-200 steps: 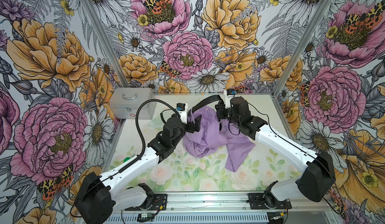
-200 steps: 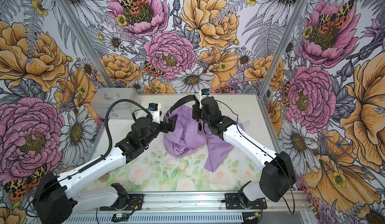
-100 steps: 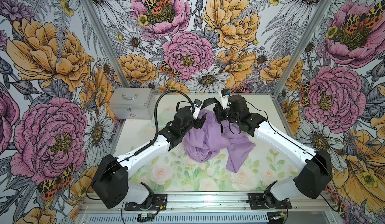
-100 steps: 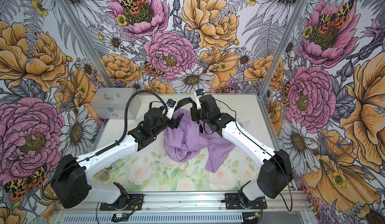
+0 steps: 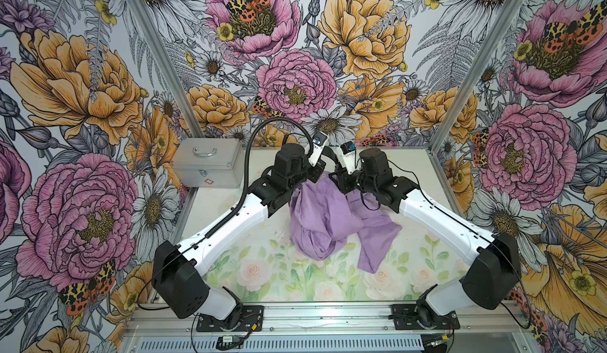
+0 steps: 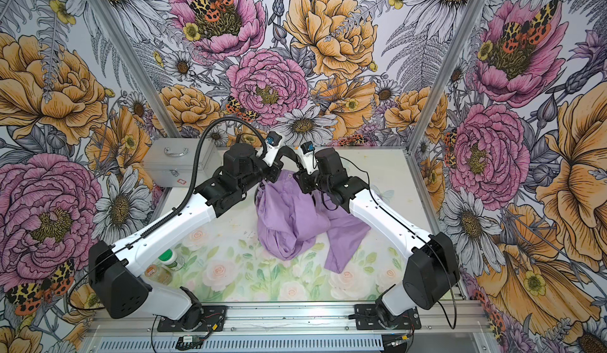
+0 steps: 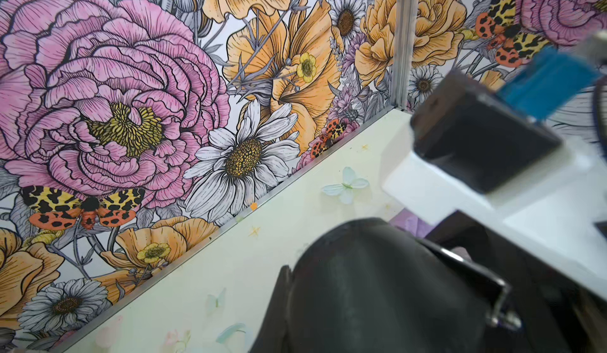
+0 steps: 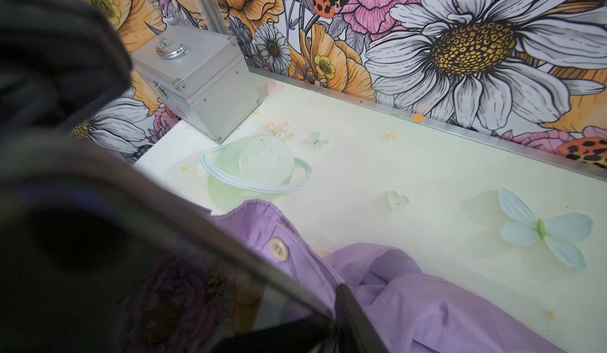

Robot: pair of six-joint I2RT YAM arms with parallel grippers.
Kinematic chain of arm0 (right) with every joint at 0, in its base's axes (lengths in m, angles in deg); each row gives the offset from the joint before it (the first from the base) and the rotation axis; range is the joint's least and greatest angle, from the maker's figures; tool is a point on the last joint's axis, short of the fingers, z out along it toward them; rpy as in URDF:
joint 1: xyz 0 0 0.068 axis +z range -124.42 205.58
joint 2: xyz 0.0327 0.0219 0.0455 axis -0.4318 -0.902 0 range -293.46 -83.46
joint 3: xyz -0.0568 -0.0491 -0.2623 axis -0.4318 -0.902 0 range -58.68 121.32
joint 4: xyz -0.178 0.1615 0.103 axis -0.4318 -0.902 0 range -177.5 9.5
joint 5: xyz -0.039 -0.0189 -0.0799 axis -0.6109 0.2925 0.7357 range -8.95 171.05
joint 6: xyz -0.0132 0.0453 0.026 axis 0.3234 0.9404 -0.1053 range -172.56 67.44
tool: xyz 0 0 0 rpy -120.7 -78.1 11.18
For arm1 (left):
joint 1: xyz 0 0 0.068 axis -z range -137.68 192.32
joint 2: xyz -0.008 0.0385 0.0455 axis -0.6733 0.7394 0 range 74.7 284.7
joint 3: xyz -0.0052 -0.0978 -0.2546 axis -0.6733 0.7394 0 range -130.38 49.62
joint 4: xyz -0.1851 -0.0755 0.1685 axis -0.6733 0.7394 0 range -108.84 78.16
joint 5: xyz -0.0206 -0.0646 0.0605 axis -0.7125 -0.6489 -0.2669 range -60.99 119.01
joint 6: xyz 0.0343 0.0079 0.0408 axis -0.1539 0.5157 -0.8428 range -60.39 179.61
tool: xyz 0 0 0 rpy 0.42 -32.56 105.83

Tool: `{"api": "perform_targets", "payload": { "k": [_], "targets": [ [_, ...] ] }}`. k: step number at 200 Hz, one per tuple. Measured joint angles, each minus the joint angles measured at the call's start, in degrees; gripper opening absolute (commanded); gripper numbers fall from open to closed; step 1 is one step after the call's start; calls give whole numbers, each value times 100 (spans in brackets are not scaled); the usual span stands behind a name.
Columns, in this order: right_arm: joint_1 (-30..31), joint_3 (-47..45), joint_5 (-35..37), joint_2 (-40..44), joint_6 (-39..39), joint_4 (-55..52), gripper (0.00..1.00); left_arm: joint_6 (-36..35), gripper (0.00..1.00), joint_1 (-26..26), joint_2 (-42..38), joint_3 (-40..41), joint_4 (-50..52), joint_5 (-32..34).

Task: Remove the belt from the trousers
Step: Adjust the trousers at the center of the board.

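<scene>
The lilac trousers (image 5: 322,223) lie crumpled mid-table, seen in both top views (image 6: 289,223), their buttoned waistband (image 8: 279,248) at the far end. The black belt (image 5: 329,153) arches above that waistband between my two grippers. It fills the left wrist view as a broad dark strap (image 7: 361,285) with a metal buckle (image 7: 499,302). My left gripper (image 5: 318,177) is shut on the belt, its jaws hidden under the strap. My right gripper (image 5: 338,178) faces it a short way off. Only one black finger (image 8: 348,315) shows over the trousers (image 8: 427,302); dark blur hides the other.
A silver metal case (image 5: 207,164) stands at the back left corner, also in the right wrist view (image 8: 197,82). Two small bottles (image 6: 170,259) lie under my left arm near the front left. Floral walls close in the table on three sides.
My left arm has swung from left of the trousers to the belt at the waistband, beside the right gripper, and its jaws have shut. The right arm has barely moved.
</scene>
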Motion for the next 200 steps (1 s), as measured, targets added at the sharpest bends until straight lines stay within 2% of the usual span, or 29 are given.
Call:
{"api": "perform_targets", "payload": {
  "k": [14, 36, 77, 104, 135, 148, 175, 186, 200],
  "targets": [
    [0, 83, -68, 0, -111, 55, 57, 2, 0, -50, 39, -365, 238, -114],
    [0, -17, -280, 37, -186, 188, 63, 42, 0, -109, -42, -402, 382, -238],
    [24, -1261, -323, 562, 31, 105, 66, 223, 0, -125, -74, 184, 570, -299],
    [155, -1910, 236, 1355, 278, -66, 62, 350, 0, -125, -57, 382, 667, -234],
    [363, -1976, 1119, 2343, 341, 96, 60, 479, 0, -85, -31, 391, 664, -168],
    [435, -1937, 1421, 2549, 302, 267, 64, 501, 0, -11, 35, 391, 662, -136],
    [573, -1856, 1845, 2533, 22, 693, 66, 713, 0, 199, 275, 387, 662, -122],
    [619, -1856, 1945, 2459, -87, 815, 78, 831, 0, 299, 413, 365, 664, -125],
    [656, -1838, 2050, 2321, -278, 909, 81, 916, 0, 439, 562, 326, 664, -122]
  ]
}}
